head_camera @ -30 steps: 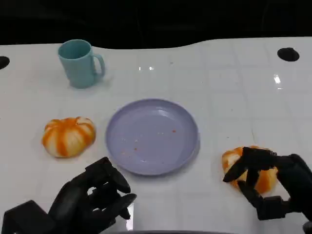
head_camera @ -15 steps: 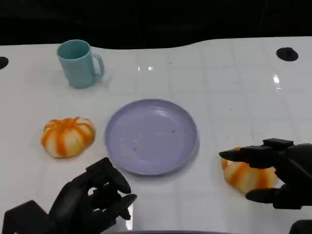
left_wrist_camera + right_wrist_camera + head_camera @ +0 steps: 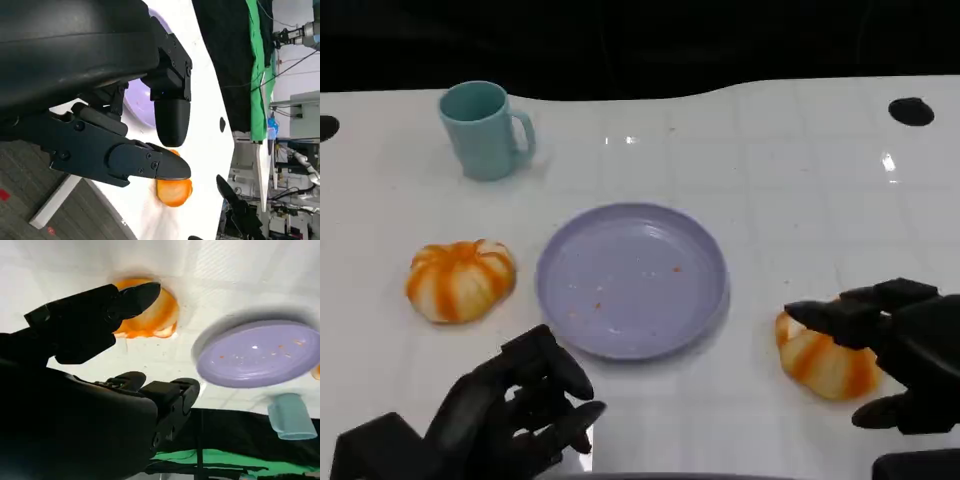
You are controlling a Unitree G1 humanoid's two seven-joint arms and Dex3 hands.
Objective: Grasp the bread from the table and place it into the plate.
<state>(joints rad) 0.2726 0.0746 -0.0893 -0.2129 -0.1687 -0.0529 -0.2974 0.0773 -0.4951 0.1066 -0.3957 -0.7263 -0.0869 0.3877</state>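
Two orange-and-white striped bread rolls lie on the white table (image 3: pixel 770 180). One roll (image 3: pixel 460 280) is left of the lavender plate (image 3: pixel 632 280); the other (image 3: pixel 818 358) is to its right. My right hand (image 3: pixel 895 350) hovers at the right roll with its fingers spread over the top and the thumb low on the near side, gripping nothing. In the right wrist view a fingertip (image 3: pixel 142 291) reaches over that roll (image 3: pixel 157 317), with the plate (image 3: pixel 255 355) beyond. My left hand (image 3: pixel 515 410) hovers near the table's front edge, loosely curled and holding nothing.
A teal mug (image 3: pixel 482 130) stands at the back left, also in the right wrist view as the mug (image 3: pixel 292 417). A few crumbs dot the plate. Black round holes (image 3: pixel 911 110) mark the table's far corners.
My right hand's fingers, which were curled onto the right roll, have spread above it. The roll stays on the table. My left hand has hardly moved.
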